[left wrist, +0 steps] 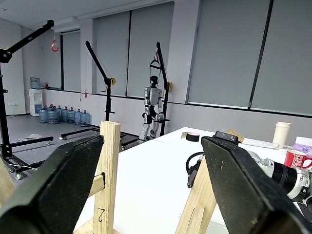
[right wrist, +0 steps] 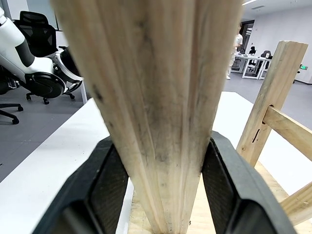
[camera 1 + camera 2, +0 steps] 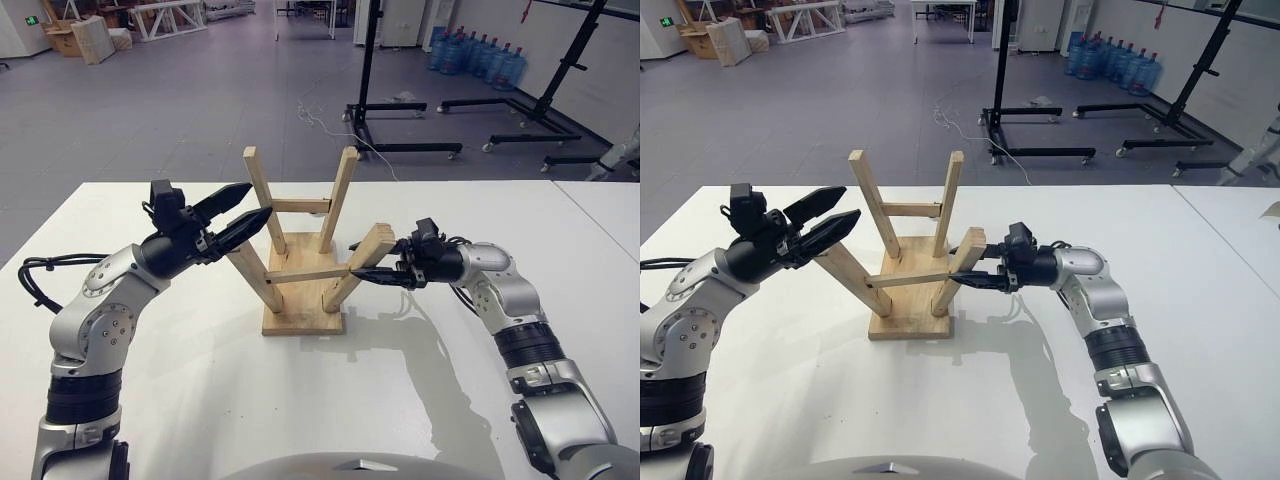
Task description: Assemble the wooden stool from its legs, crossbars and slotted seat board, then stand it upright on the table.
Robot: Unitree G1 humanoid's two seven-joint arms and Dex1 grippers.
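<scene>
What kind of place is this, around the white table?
Probably a robotics lab or workshop hall: black wheeled gantry stands on a grey floor, a humanoid robot beneath one stand, and blue water bottles.

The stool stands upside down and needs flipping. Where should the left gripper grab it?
Probably the near-left leg, on its free stretch above the crossbar, coming from the robot's left: it slants toward the open left gripper, mirroring the right gripper clamped on the near-right leg.

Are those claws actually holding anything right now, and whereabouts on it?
The right gripper clamps one pale wooden leg of the upturned stool, about midway along it. The left gripper is open, holding nothing.
</scene>
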